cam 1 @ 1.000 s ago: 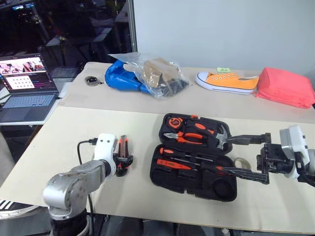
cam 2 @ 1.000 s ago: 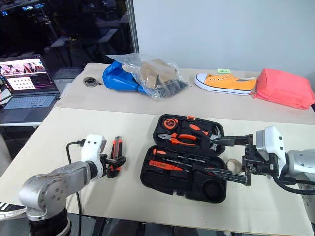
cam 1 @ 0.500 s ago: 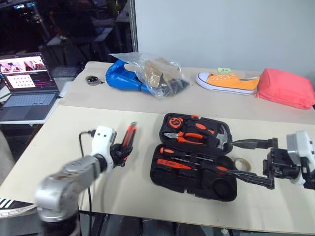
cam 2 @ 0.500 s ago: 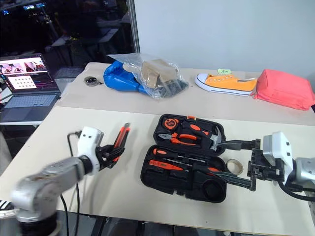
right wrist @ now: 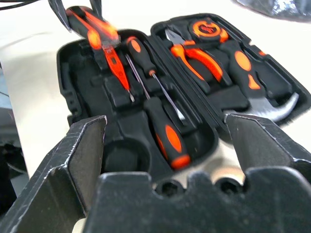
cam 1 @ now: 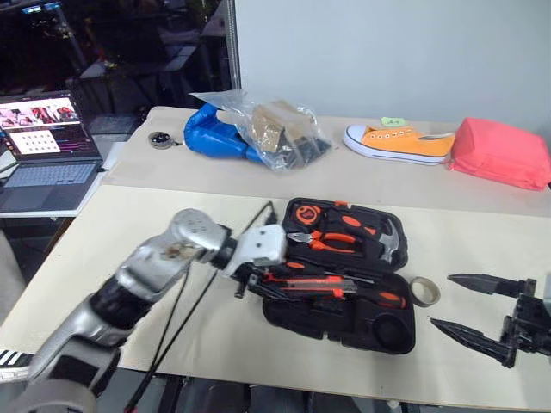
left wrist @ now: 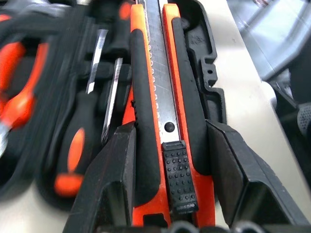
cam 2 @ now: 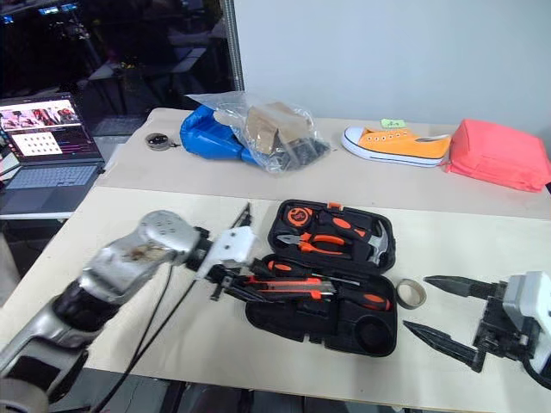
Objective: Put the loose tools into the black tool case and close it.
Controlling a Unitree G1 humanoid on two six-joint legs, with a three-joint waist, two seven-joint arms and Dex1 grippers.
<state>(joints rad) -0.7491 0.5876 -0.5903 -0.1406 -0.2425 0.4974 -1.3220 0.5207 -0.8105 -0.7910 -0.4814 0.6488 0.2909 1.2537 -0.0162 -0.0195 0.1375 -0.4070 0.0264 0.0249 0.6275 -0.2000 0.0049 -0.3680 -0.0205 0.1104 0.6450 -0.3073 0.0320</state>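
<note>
The left gripper (left wrist: 170, 160) is clamped on the orange-black utility knife (left wrist: 167, 107), one finger on each side of its handle, the blade end reaching out over the near half of the open black tool case (cam 1: 379, 323). The beige tape roll (cam 1: 424, 291) lies on the table just beside the case's right edge. The right gripper (cam 1: 482, 311) hovers beyond that roll, fingers spread wide apart and holding nothing.

Left arm (cam 1: 146, 268): silver, worn; white wrist block; black cable.
Fingers (right wrist: 80, 145): black, pointed, angular.
</note>
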